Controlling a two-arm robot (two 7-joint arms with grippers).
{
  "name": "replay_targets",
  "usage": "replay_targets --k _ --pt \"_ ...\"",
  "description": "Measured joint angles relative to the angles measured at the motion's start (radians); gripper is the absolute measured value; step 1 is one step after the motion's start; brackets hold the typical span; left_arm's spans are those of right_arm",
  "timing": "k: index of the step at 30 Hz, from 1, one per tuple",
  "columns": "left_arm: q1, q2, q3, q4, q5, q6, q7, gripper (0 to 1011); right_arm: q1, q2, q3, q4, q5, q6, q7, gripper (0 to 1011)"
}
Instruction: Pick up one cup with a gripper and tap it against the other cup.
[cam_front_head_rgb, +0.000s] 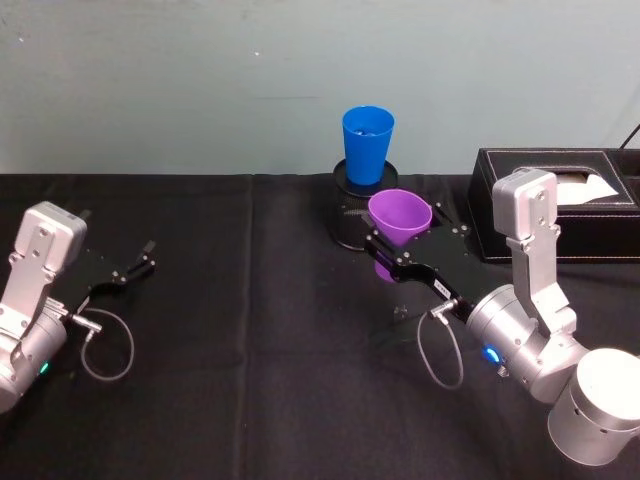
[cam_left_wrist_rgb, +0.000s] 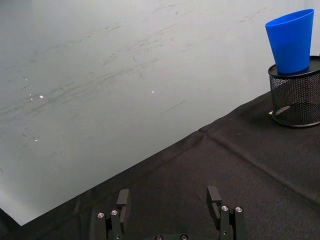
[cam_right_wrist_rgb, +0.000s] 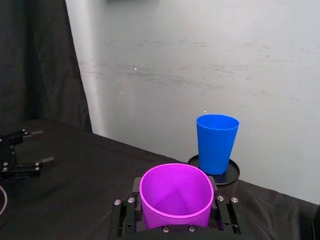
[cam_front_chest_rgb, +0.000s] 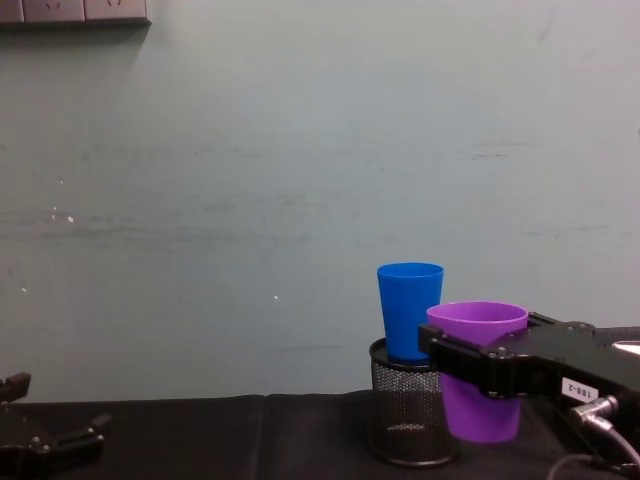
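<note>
The right gripper (cam_right_wrist_rgb: 175, 216) has its fingers (cam_right_wrist_rgb: 126, 212) clamped on the purple cup (cam_right_wrist_rgb: 176, 194), one on each side of its wall below the rim. They hold it upright, clear of the tabletop (cam_front_head_rgb: 250, 330). Just beyond those fingers, the blue cup (cam_right_wrist_rgb: 216, 142) stands on the black wire-mesh pen holder (cam_front_chest_rgb: 405, 420), near the purple cup but apart from it. Well off to their left, the left gripper (cam_left_wrist_rgb: 170, 200) hangs low with fingers spread wide, holding nothing.

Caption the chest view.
Right gripper holds purple plastic tumbler near blue plastic tumbler on black mesh holder; left gripper open at left.
</note>
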Motion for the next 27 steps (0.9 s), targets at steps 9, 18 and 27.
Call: replay_targets --k 9,18,27 --pt "0.0 0.0 0.0 0.0 0.0 0.0 0.0 1000 0.0 0.0 0.0 0.0 0.0 0.0 0.0 726" --pt "0.0 0.0 0.0 0.0 0.0 0.0 0.0 1000 0.0 0.0 0.0 0.0 0.0 0.0 0.0 726" --pt "0.0 0.0 0.0 0.0 0.0 0.0 0.0 1000 0.0 0.0 0.0 0.0 0.0 0.0 0.0 726"
